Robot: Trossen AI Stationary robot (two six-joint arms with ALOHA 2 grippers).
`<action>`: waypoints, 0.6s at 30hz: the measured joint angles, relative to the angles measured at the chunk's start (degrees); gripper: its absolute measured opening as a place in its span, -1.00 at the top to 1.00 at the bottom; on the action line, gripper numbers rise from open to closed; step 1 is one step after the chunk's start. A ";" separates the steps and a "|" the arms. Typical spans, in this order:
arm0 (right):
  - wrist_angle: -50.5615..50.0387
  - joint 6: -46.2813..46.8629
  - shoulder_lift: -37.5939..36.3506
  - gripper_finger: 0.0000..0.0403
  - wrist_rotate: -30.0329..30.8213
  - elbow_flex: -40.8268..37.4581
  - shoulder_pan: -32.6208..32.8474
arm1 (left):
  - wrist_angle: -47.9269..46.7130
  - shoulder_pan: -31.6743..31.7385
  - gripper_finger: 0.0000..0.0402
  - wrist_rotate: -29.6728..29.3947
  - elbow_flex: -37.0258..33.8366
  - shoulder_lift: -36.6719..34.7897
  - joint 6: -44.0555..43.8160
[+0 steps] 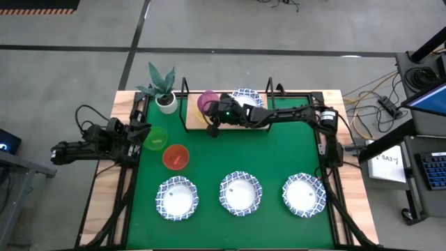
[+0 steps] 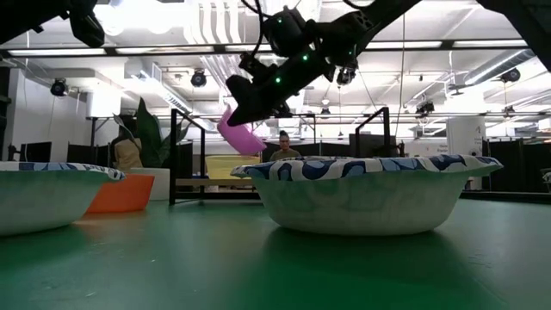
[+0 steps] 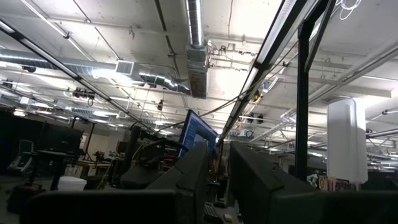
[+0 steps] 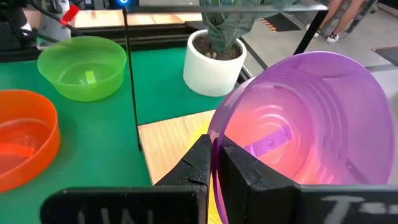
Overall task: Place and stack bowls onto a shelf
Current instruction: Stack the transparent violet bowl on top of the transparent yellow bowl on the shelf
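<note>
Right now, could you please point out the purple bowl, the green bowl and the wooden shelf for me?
purple bowl (image 4: 311,130): right wrist view, on its inner wall.
green bowl (image 4: 81,65): right wrist view, inside, near the bottom.
wooden shelf (image 4: 171,146): right wrist view, on the bare board beside the purple bowl.

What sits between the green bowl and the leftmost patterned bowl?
The red bowl lies between the green bowl and the leftmost patterned bowl, per the high view.

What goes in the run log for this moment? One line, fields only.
right gripper: shut on purple bowl, over shelf | left gripper: parked at table's left edge | shelf: one yellow bowl, one patterned bowl
</note>
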 joint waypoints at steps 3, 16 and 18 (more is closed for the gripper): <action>0.43 0.44 1.01 0.94 0.65 0.00 -0.09 | 0.04 0.00 0.74 0.01 0.00 0.00 0.00; -0.07 -0.48 1.78 0.93 3.89 0.33 -0.24 | 0.04 0.00 0.74 0.01 0.00 0.00 0.00; -0.01 0.22 1.78 0.87 3.90 0.42 -0.24 | 0.04 0.00 0.74 0.01 0.00 0.00 0.00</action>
